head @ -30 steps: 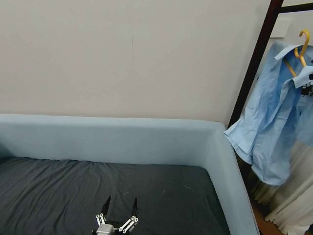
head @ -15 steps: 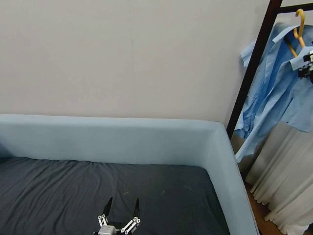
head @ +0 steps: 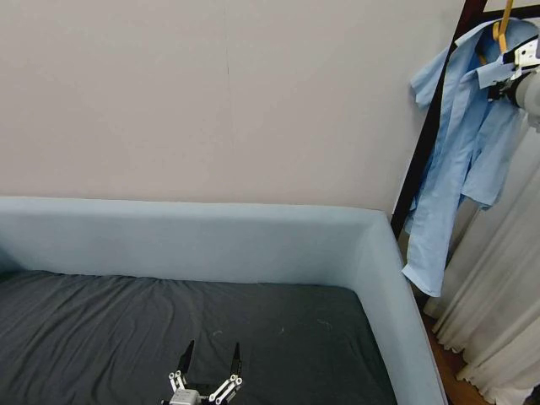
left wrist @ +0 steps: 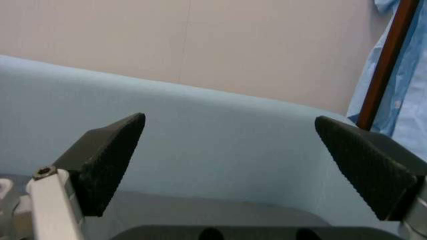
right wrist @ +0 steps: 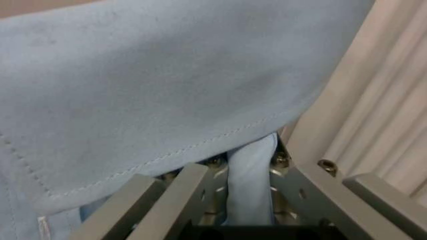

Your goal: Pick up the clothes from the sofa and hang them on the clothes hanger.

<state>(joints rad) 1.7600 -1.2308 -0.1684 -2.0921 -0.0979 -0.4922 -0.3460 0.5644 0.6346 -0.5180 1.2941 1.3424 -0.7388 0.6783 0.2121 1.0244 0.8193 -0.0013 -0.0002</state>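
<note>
A light blue shirt [head: 447, 169] hangs from a yellow hanger [head: 504, 21] at the top right of the head view, against the dark wooden rack post [head: 429, 135]. My right gripper [head: 512, 66] holds it high up by the collar. In the right wrist view the right gripper [right wrist: 250, 162] is shut on a fold of the blue shirt [right wrist: 167, 75]. My left gripper [head: 207, 375] hovers low over the dark grey sofa seat [head: 101, 337], open and holding nothing. Seen from the left wrist, the left gripper [left wrist: 233, 165] has its black pads [left wrist: 110, 160] wide apart.
The sofa has a pale blue backrest [head: 186, 240] and a pale blue right arm [head: 392, 321]. A plain beige wall [head: 211, 101] rises behind it. Cream curtains [head: 498, 295] hang to the right of the rack post.
My right gripper has lifted the shirt and hanger upward beside the rack post. The shirt now hangs long and straight. The left gripper has stayed put.
</note>
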